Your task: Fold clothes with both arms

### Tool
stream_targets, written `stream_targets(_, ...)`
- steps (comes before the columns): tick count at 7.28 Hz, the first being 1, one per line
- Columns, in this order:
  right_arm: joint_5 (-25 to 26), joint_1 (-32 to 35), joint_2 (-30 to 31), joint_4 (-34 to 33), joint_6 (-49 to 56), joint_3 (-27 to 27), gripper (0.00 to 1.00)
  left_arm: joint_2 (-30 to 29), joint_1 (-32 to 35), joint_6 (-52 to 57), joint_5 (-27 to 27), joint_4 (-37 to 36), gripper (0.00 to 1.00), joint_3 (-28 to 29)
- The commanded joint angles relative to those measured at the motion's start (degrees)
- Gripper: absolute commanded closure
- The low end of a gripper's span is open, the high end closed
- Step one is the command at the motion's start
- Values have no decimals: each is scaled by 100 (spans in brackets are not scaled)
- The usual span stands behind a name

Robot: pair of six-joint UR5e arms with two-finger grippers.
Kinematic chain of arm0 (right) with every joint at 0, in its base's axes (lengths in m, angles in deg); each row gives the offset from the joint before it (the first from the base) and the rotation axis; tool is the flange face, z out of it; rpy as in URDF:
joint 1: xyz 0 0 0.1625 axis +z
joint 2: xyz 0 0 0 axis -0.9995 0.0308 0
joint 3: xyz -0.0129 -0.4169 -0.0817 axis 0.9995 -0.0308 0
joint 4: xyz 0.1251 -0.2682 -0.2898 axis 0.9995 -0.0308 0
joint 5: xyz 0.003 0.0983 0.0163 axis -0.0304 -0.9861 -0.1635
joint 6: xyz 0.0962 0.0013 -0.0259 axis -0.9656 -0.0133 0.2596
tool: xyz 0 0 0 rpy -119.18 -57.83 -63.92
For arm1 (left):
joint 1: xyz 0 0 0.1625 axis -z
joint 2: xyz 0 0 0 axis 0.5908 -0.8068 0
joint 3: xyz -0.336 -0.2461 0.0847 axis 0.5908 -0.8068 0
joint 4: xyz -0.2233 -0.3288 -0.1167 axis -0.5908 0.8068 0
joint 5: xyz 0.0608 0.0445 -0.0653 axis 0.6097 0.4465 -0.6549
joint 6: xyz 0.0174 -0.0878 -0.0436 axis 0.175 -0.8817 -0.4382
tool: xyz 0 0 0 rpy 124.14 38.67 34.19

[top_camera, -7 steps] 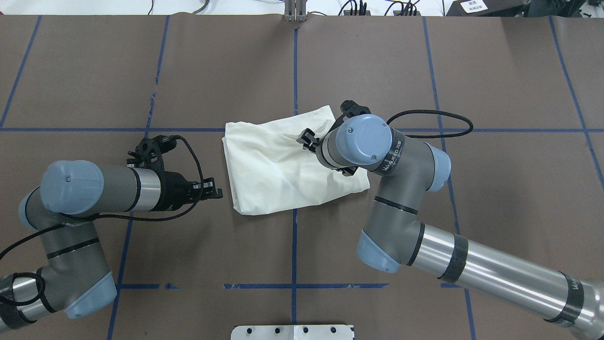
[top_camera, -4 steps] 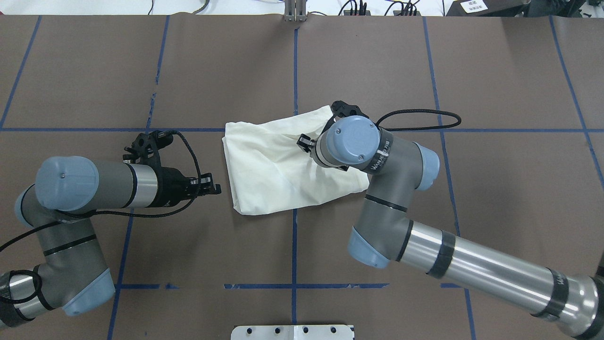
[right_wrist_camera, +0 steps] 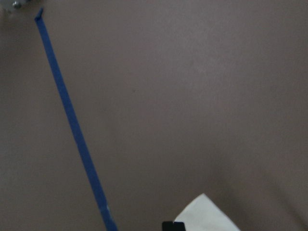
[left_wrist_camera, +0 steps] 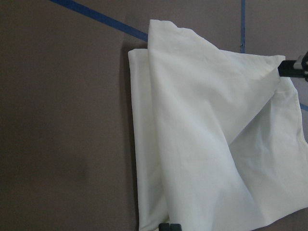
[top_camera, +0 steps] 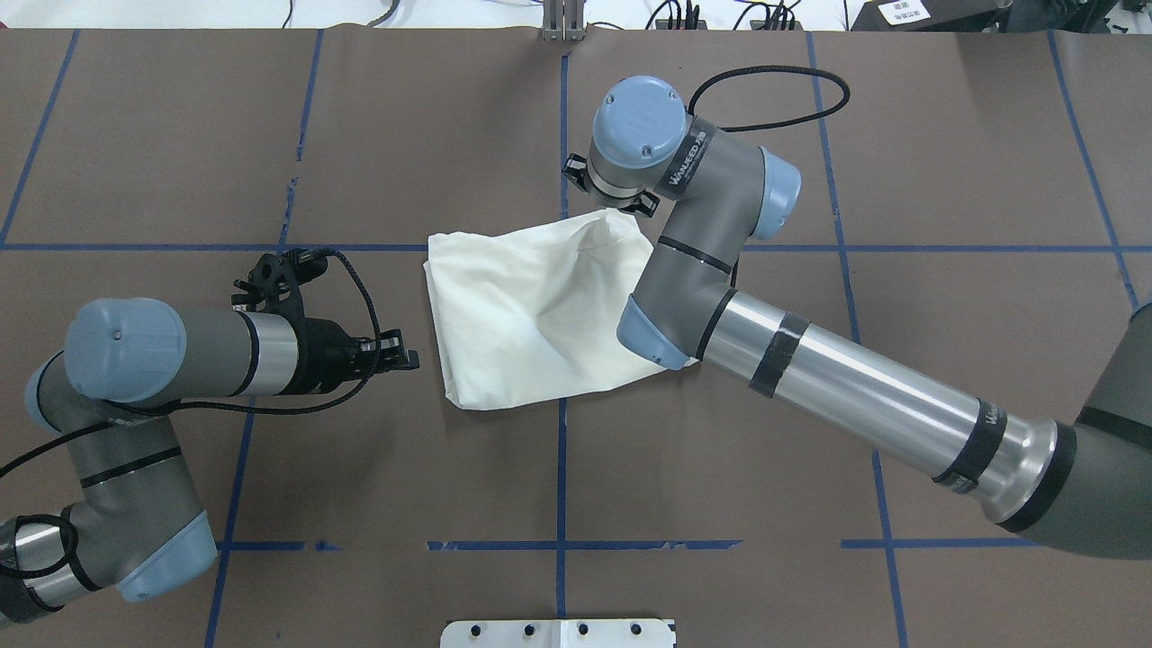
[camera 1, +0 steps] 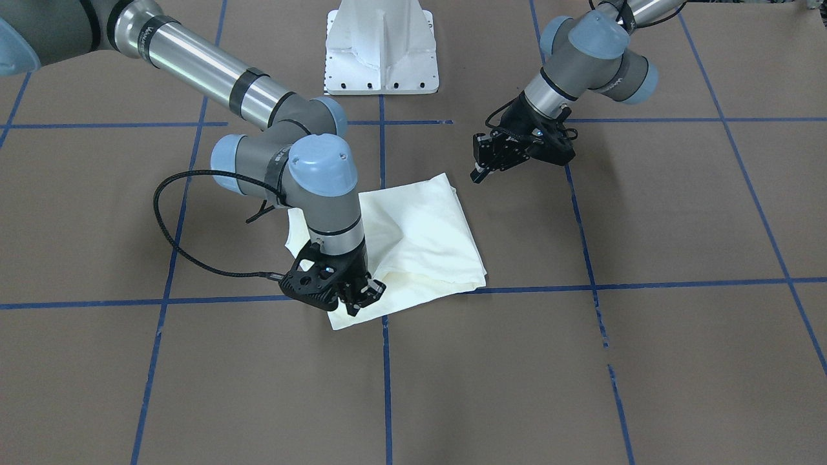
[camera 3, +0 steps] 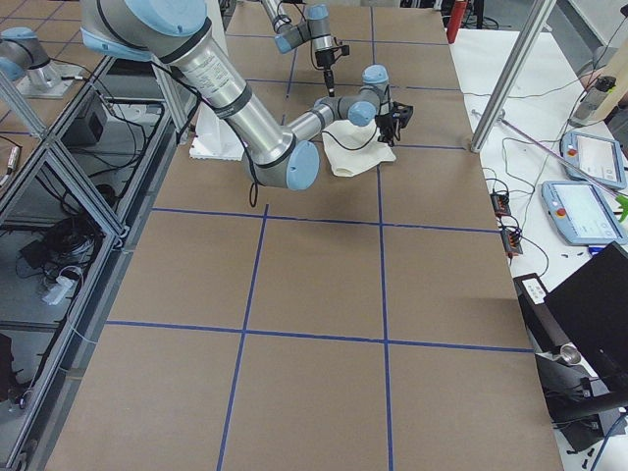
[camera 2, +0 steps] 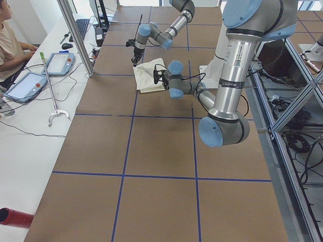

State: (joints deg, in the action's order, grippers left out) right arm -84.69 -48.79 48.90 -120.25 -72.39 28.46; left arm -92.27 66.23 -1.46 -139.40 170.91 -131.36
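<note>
You see the brown table (top_camera: pixel 945 135) with the right arm (top_camera: pixel 855 378) reaching in from its right edge, over the shirt. The left arm (top_camera: pixel 162 351) is bent near the left edge. The cream T-shirt (top_camera: pixel 522 315) lies folded around the table's middle. The right gripper (camera 1: pixel 363 297) pinches its far corner, holding it raised. The left gripper (top_camera: pixel 407 362), pressed together and empty, hovers just beside the shirt.

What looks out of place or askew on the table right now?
The cream shirt lies skewed to the blue tape grid, with a raised diagonal ridge running to the far corner pinched by the right hand.
</note>
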Motion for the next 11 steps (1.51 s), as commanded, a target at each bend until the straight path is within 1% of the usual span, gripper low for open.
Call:
stream_targets(1,-532,553,76,11,237,-43,100,57,302,48,-62,0,100,-1)
stream_targets(2,-753,677,207,2,413,140,100,-12,321,48,-37,-17,100,77)
stream_targets(3,-1129,879,644,-33,606,646,100,-13,530,144,-63,-26,100,78)
stream_targets(4,-1698,1246,1266,-51,1174,1339,100,-4,698,745,-63,-139,100,78)
stream_targets(5,-2069,1694,1959,-51,1910,1859,100,39,1056,1430,-124,-436,100,34)
stream_targets(6,-2421,2220,2654,-59,2779,2273,100,144,1634,2159,-603,-692,100,16)
stream_targets(7,-2721,2791,3235,-59,3736,2469,100,441,2275,2950,-1086,-868,100,-45)
stream_targets(8,-3133,3397,3754,-59,5016,2471,100,1071,3012,4002,-1448,-1088,100,-385)
stream_targets(9,-3424,3943,4099,-68,6012,2480,100,1381,3768,5126,-1669,-1751,100,-788)
stream_targets(10,-3636,4392,4476,-68,6614,2514,100,1419,4645,6834,-1697,-3019,71,-1149)
stream_targets(11,-3681,4631,4793,-77,7063,2593,28,1272,5672,8713,-1724,-4337,52,-1161)
